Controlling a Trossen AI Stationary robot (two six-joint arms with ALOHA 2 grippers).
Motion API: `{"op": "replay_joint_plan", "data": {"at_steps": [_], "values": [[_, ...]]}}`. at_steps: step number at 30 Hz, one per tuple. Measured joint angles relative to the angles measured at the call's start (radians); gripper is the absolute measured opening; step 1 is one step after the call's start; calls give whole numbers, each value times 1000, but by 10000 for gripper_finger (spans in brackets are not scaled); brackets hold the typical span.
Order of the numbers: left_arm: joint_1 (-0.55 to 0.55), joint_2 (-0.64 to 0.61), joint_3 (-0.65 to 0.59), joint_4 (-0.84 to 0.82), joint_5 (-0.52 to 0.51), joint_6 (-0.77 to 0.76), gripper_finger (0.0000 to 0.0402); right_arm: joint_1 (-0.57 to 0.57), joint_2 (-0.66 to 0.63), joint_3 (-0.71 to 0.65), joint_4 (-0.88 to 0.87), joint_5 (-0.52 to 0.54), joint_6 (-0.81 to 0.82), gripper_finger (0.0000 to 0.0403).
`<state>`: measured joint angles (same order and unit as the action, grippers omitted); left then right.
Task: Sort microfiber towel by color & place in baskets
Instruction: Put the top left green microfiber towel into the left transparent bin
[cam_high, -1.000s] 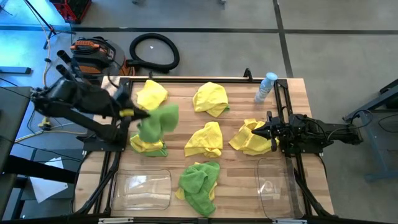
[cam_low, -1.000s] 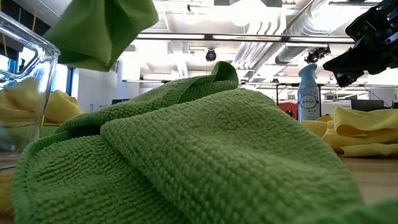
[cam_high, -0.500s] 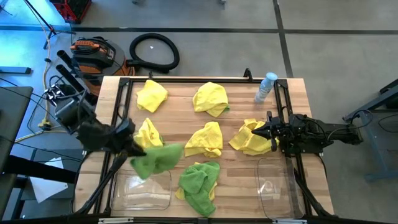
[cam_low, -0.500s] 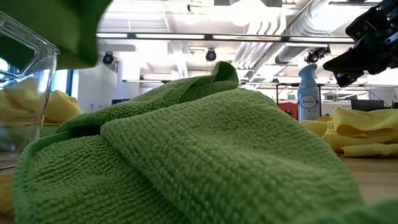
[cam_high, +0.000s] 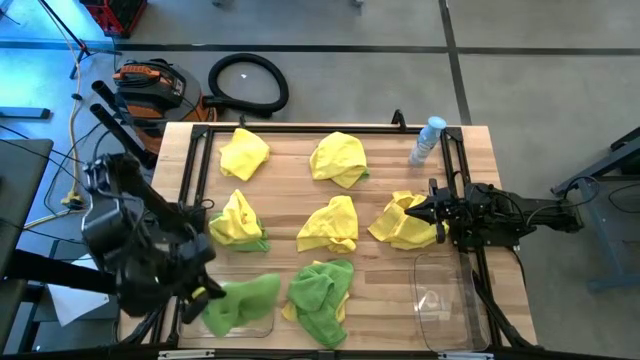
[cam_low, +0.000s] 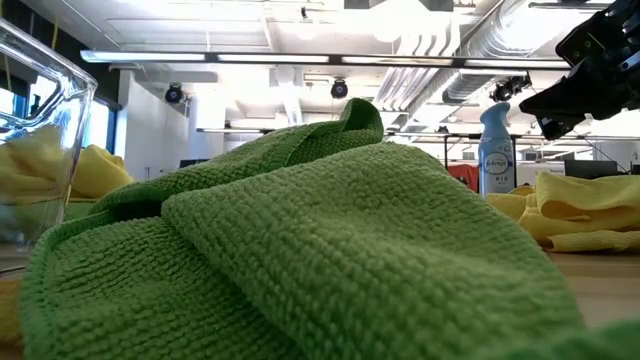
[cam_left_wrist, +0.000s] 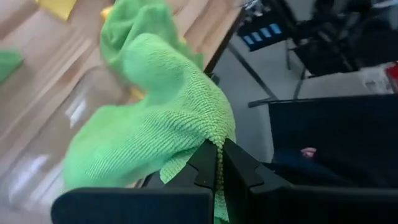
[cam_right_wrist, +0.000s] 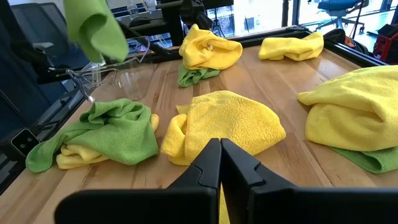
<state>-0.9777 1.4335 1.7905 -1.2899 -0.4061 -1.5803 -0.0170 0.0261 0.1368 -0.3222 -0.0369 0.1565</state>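
Observation:
My left gripper (cam_high: 208, 296) is shut on a lime green towel (cam_high: 240, 302), which it carries over the clear left basket (cam_high: 262, 322) at the table's near left. The same green towel (cam_right_wrist: 93, 25) shows above that basket (cam_right_wrist: 121, 68) in the right wrist view. My right gripper (cam_high: 432, 212) is shut and waits at the right, above the edge of a yellow towel (cam_high: 400, 222) without touching it. Several yellow towels lie on the wood. A green one (cam_high: 322, 295) lies on a yellow one near the front. The right basket (cam_high: 445, 300) stands at the near right. My left gripper pinches a bunched hem edge of the green towel (cam_left_wrist: 217, 152) between its two fingers (cam_left_wrist: 205, 163). The fingers slant downward from the table's left side. The rest of the cloth (cam_left_wrist: 155, 118) hangs slack beyond and below the fingertips, lifted clear of the table, over the left basket.
A clear spray bottle with a blue cap (cam_high: 427, 140) stands at the far right. A yellow towel over a green one (cam_high: 238, 222) lies just beyond the left basket. Black frame rails run along both table sides. In the low view a green towel (cam_low: 300, 250) fills the foreground.
My left gripper has swung from over the table's left middle toward the near edge, rolling its wrist, and now stands over the left basket. The green towel has travelled with it, still hanging, and has left the low view. My right arm has kept still.

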Motion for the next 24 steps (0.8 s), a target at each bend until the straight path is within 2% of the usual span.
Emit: {"op": "replay_joint_plan", "data": {"at_steps": [4,11,15,19,21,24], "values": [[-18,48,0,-89,13,-142,0,0,0,0,0,0,0,0],[-41,98,-35,-261,161,-339,0,0,0,0,0,0,0,0],[-48,98,-93,-245,244,-404,0,0,0,0,0,0,0,0],[-52,98,-160,-165,297,-404,0,0,0,0,-1,0,0,0],[-50,98,-195,-89,295,-355,0,0,0,0,-1,0,0,0],[-42,98,-227,9,235,-268,0,0,0,0,-2,0,0,0]]}}
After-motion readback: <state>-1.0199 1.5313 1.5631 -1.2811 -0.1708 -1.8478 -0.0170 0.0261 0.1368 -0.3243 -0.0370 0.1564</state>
